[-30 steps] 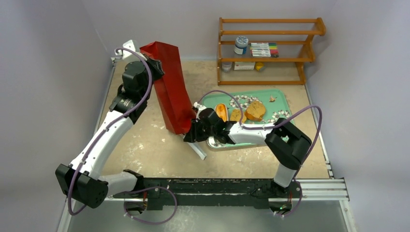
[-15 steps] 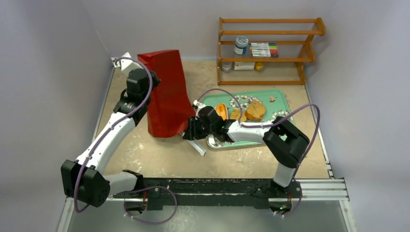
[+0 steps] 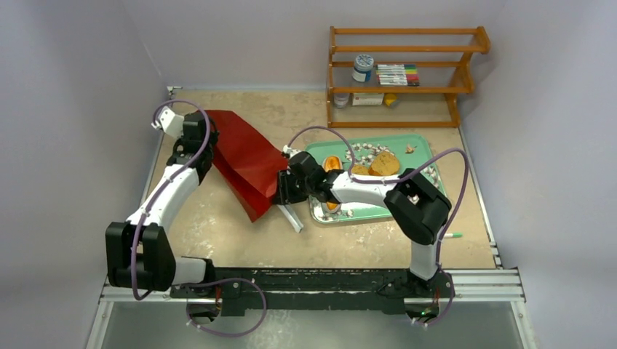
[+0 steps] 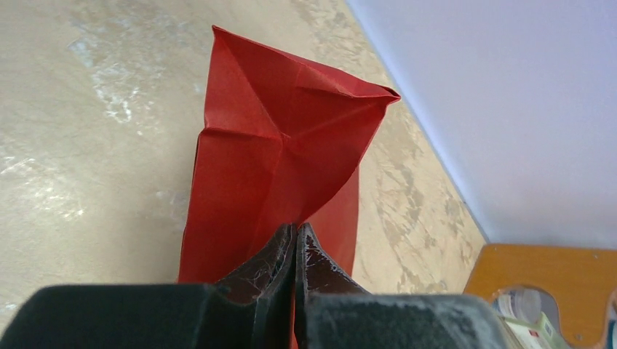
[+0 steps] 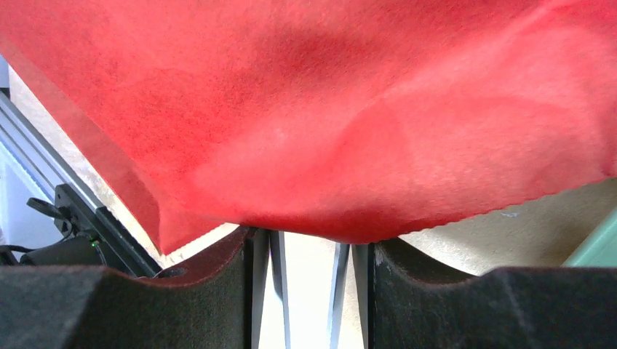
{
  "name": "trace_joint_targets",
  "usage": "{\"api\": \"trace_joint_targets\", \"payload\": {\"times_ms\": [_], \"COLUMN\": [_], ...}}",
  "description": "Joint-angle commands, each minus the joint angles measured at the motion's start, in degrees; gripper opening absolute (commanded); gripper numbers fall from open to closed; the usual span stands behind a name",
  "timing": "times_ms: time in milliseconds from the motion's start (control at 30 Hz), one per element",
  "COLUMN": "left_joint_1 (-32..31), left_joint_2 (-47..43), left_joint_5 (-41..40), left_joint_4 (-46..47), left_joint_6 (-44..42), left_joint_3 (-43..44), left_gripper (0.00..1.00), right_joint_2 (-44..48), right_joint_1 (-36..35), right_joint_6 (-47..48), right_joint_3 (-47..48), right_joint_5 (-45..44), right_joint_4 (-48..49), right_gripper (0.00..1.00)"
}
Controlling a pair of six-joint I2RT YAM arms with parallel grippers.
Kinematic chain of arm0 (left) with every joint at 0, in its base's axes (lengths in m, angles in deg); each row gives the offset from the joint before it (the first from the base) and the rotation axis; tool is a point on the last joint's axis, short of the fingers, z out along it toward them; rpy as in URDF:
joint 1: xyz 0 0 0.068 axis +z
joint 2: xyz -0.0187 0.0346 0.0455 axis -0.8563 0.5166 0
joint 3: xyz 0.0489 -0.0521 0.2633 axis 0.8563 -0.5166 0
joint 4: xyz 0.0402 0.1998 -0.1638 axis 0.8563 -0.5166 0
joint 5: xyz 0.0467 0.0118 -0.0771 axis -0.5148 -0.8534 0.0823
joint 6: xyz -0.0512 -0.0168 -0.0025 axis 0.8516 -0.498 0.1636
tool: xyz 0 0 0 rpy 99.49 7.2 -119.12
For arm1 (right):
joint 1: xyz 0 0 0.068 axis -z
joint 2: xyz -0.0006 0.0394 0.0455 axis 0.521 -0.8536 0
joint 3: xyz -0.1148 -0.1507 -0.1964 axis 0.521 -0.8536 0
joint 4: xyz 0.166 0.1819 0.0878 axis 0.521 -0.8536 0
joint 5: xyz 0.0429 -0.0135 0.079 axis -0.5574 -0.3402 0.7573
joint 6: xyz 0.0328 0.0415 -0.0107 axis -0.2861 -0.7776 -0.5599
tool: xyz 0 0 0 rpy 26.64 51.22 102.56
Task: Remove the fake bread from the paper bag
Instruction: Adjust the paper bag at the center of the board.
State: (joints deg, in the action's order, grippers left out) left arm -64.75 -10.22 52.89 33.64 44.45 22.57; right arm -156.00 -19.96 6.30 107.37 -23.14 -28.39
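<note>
The red paper bag (image 3: pixel 247 160) lies slanted low over the table, its folded bottom end at the left. My left gripper (image 3: pixel 204 137) is shut on that bottom fold; the left wrist view shows the closed fingertips (image 4: pixel 296 231) pinching the red paper (image 4: pixel 269 131). My right gripper (image 3: pixel 284 190) is at the bag's mouth end, shut on the metal tongs (image 3: pixel 292 217). In the right wrist view the tongs' two arms (image 5: pixel 277 291) run between my fingers under the bag (image 5: pixel 327 109). An orange roll (image 3: pixel 332 163) and two toast slices (image 3: pixel 383 165) lie on the green tray (image 3: pixel 422 142).
A wooden shelf (image 3: pixel 407 49) with a jar, markers and small boxes stands at the back right. A green pen (image 3: pixel 451 235) lies near the right front. Walls close in the table on the left, back and right.
My left arm has swung the bag from upright down to a low slant, moving left and lower. My right gripper with the tongs has shifted slightly toward the back.
</note>
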Motion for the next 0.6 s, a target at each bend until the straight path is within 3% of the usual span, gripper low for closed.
{"api": "trace_joint_targets", "payload": {"times_ms": [0,267,567], "left_joint_1": [3.27,11.52,11.91], "left_joint_2": [0.96,1.25,4.5], "left_joint_5": [1.49,8.61,12.61], "left_joint_4": [-5.58,-3.82,-2.22], "left_joint_6": [3.72,7.44,9.18], "left_joint_3": [1.45,-3.0,-4.1], "left_gripper": [0.0,0.0,0.0], "right_joint_2": [2.67,9.02,12.23], "right_joint_1": [0.15,0.16,0.12], "right_joint_6": [3.59,6.02,7.73], "right_joint_3": [4.6,2.15,-0.32], "right_joint_5": [-2.98,-7.31,-8.57], "right_joint_4": [-2.79,-8.39,-13.01], "right_gripper": [0.44,0.44,0.44]}}
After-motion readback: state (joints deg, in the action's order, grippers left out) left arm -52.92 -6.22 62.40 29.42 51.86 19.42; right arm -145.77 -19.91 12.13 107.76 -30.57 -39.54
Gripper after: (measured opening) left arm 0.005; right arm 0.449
